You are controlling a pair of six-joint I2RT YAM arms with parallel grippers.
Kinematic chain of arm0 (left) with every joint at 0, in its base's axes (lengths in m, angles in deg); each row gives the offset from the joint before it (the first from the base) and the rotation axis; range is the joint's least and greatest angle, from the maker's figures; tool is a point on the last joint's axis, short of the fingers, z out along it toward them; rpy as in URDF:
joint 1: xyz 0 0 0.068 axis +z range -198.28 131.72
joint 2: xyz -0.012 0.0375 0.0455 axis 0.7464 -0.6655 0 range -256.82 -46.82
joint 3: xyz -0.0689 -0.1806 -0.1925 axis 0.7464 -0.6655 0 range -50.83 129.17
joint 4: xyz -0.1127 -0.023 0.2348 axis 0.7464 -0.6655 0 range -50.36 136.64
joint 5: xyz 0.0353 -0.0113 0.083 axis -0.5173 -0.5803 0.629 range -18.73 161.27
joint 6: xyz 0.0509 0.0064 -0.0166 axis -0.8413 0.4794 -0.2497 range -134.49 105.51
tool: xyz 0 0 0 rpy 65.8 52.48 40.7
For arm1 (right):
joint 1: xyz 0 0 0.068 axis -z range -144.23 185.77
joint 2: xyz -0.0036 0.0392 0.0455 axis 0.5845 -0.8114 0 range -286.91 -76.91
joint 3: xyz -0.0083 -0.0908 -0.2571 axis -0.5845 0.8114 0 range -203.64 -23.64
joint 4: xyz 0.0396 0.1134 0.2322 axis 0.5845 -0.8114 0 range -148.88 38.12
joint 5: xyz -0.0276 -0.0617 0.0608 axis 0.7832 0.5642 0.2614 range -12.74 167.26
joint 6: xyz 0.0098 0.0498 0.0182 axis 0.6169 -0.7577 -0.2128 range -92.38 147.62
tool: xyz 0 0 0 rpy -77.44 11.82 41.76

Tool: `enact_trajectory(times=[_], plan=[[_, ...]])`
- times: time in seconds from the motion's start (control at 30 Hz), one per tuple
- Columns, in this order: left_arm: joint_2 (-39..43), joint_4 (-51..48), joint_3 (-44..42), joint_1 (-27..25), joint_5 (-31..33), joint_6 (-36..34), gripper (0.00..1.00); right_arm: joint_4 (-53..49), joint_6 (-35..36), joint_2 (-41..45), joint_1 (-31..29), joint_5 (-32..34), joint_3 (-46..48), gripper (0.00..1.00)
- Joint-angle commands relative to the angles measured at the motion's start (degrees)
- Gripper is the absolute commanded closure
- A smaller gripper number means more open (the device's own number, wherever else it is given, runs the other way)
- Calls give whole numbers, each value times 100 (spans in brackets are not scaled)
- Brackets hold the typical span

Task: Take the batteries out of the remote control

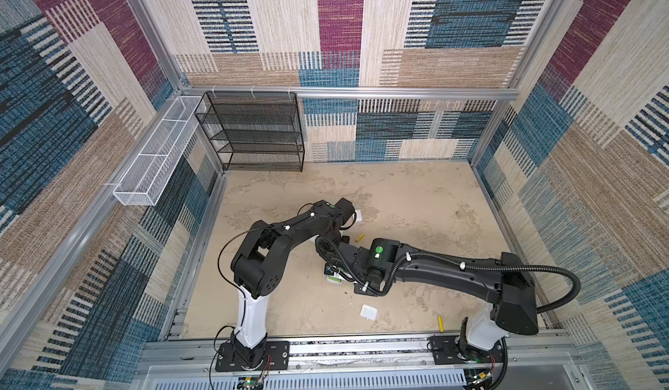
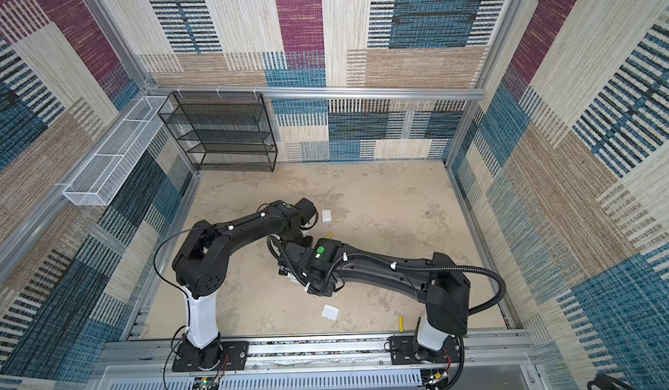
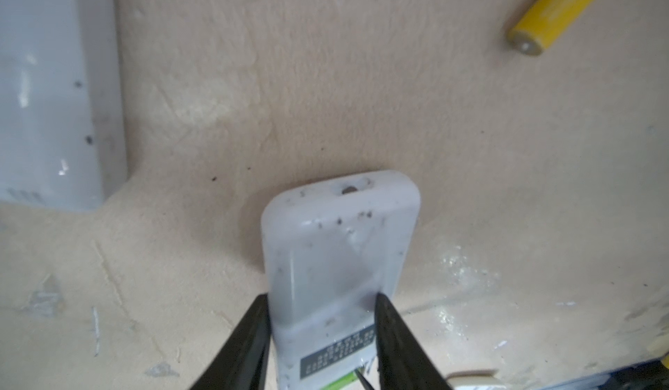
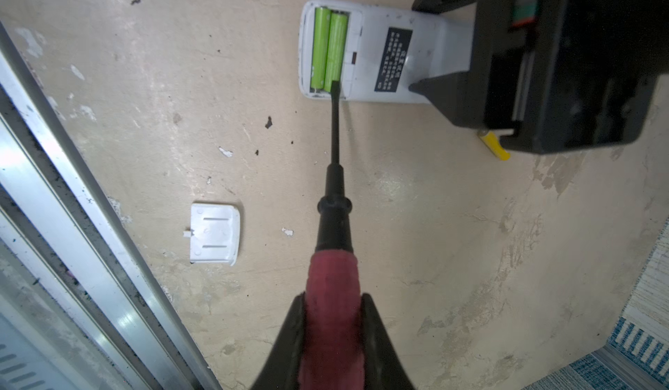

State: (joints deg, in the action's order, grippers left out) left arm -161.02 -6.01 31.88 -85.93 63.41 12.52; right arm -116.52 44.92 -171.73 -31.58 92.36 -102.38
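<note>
The white remote control (image 3: 336,247) lies back-up on the beige table, its battery bay uncovered. My left gripper (image 3: 322,296) is shut on its sides, one finger against each long edge. Two light green batteries (image 4: 327,50) sit side by side in the bay. My right gripper (image 4: 332,297) is shut on the red handle of a screwdriver (image 4: 333,225), whose black tip rests at the end of one green battery. One yellow battery (image 1: 360,238) lies loose just beyond the remote, another (image 1: 441,323) by the front rail. In both top views the arms hide most of the remote.
One white cover (image 4: 215,233) lies near the front rail (image 4: 72,189), and another (image 2: 326,215) lies behind the left wrist. A black mesh rack (image 1: 253,131) and a white wire basket (image 1: 155,153) stand at the back left. Patterned walls enclose the table.
</note>
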Motion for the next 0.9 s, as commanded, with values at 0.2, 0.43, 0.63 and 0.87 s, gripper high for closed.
enact_trajectory(times=[0.2, 0.43, 0.63, 0.87], plan=[[-133, -48, 7, -32, 127, 76, 64, -127, -139, 84, -19, 119, -29, 100], [-174, -124, 78, -50, 201, 57, 65, -150, -157, 149, -21, 145, 14, 100], [-192, -141, 94, -58, 223, 66, 65, -158, -181, 169, -24, 99, 76, 100], [-209, -168, 113, -67, 243, 59, 65, -144, -192, 159, -24, 145, 164, 100]])
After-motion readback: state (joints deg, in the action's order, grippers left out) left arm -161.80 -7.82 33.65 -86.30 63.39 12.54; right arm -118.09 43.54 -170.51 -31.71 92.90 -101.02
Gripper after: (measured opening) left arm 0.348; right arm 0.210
